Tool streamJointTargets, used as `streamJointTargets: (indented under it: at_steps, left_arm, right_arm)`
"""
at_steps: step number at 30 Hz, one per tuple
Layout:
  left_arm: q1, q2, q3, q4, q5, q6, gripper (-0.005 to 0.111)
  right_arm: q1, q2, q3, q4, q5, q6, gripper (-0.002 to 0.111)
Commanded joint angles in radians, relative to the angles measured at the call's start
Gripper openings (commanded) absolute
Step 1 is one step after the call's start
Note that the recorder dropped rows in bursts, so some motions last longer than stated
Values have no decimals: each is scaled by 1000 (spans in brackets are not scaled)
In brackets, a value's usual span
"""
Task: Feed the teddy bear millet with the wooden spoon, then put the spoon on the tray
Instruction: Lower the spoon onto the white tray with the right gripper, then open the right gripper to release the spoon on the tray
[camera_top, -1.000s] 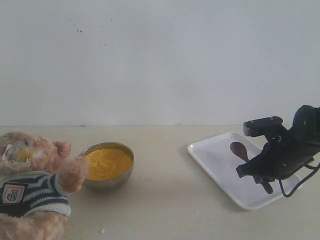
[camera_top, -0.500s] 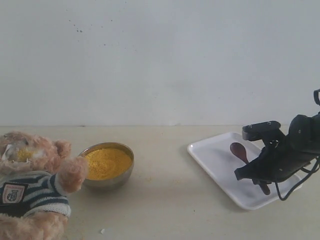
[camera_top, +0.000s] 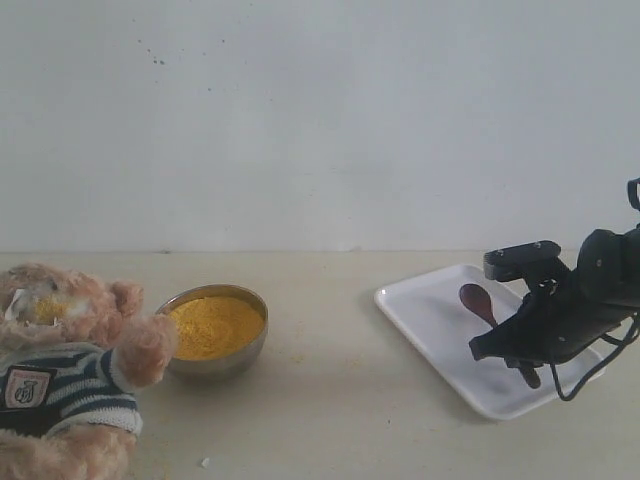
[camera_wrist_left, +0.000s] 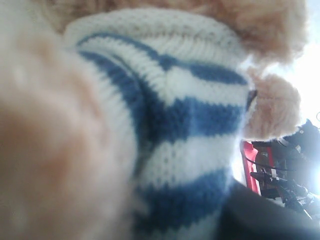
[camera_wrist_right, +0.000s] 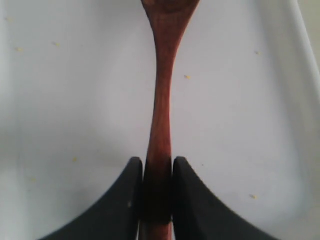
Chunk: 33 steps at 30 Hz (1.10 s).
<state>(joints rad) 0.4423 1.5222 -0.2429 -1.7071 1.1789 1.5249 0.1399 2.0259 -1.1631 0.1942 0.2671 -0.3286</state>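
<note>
The teddy bear (camera_top: 70, 370) sits at the near left, with yellow millet stuck on its muzzle. Its striped shirt (camera_wrist_left: 190, 115) fills the left wrist view, so the left gripper's jaws are hidden. A steel bowl (camera_top: 218, 366) holds the heap of millet (camera_top: 215, 325) just right of the bear. At the right, my right gripper (camera_top: 510, 350) is shut on the handle of the wooden spoon (camera_top: 477, 299), low over the white tray (camera_top: 430, 310). In the right wrist view both black fingers clamp the spoon (camera_wrist_right: 162, 100) at the gripper (camera_wrist_right: 157, 162), above the tray (camera_wrist_right: 75, 100).
A plain white wall stands behind the beige table. A few loose grains lie on the tray and on the table near the bowl. The tray's near right corner sits under the right arm.
The right arm has sunk a little toward the tray with the spoon still in its grip. The bear and the bowl have not moved.
</note>
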Motion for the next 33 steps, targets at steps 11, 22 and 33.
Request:
streamJointTargets:
  at_steps: [11, 22, 33]
  left_arm:
    - [3, -7, 0, -1, 21, 9, 4]
    - [3, -7, 0, -1, 23, 9, 4]
    - [3, -7, 0, -3, 27, 9, 4]
  right_arm:
    - [-1, 0, -6, -2, -1, -3, 18]
    - [-1, 0, -6, -9, -1, -27, 18]
    - [-1, 0, -6, -9, 11, -27, 18]
